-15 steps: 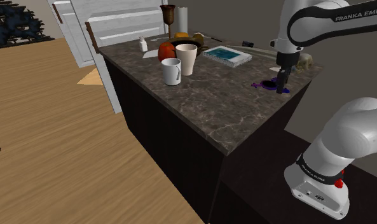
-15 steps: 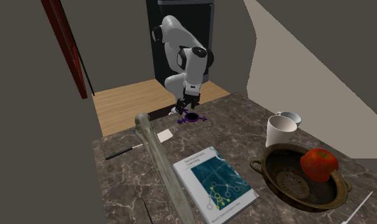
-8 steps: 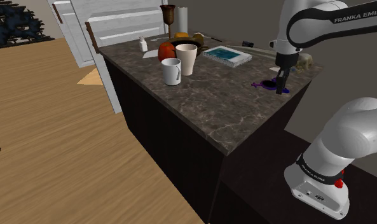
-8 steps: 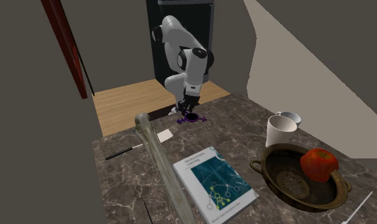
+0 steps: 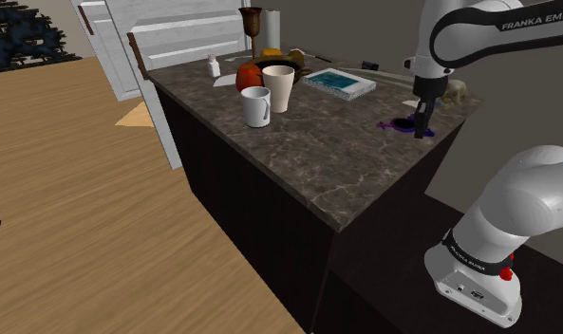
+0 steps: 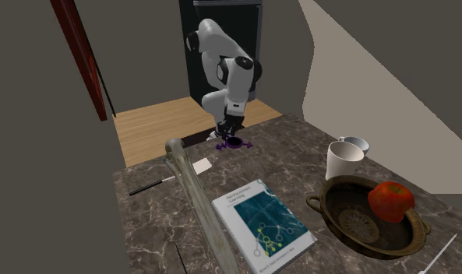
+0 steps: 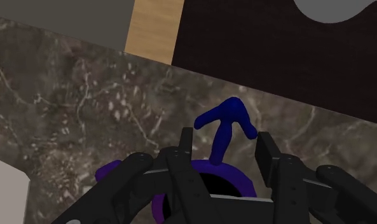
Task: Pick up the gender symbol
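The purple gender symbol (image 7: pixel 224 121) is seen at the corner of the marble counter (image 5: pixel 308 152), its arrow between the open fingers of the gripper (image 7: pixel 225 153), so the grasp is judged not yet made and the closing of the fingers and the lift off the counter left.
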Controlling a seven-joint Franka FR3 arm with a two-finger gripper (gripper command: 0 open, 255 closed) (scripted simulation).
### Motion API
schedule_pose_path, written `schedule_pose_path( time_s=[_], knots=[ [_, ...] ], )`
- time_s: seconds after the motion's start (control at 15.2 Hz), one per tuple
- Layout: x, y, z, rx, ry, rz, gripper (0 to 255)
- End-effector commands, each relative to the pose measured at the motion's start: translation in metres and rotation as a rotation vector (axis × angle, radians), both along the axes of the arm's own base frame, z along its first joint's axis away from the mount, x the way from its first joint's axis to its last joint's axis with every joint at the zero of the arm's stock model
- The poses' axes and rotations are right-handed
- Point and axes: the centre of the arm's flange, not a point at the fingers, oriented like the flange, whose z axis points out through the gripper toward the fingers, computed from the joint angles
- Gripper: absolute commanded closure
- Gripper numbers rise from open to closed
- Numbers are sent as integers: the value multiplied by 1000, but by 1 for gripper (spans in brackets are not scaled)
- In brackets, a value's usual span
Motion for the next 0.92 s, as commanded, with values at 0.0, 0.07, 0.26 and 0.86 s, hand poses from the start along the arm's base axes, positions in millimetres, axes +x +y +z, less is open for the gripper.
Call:
schedule_pose_path(
  time_s=[0.0, 0.07, 0.26, 0.86],
  knots=[
    [0, 0, 10, 0, 1, 0, 255],
    [0, 0, 15, 0, 1, 0, 255],
    [0, 0, 31, 0, 1, 0, 255],
    [0, 0, 68, 0, 1, 0, 255]
  ],
)
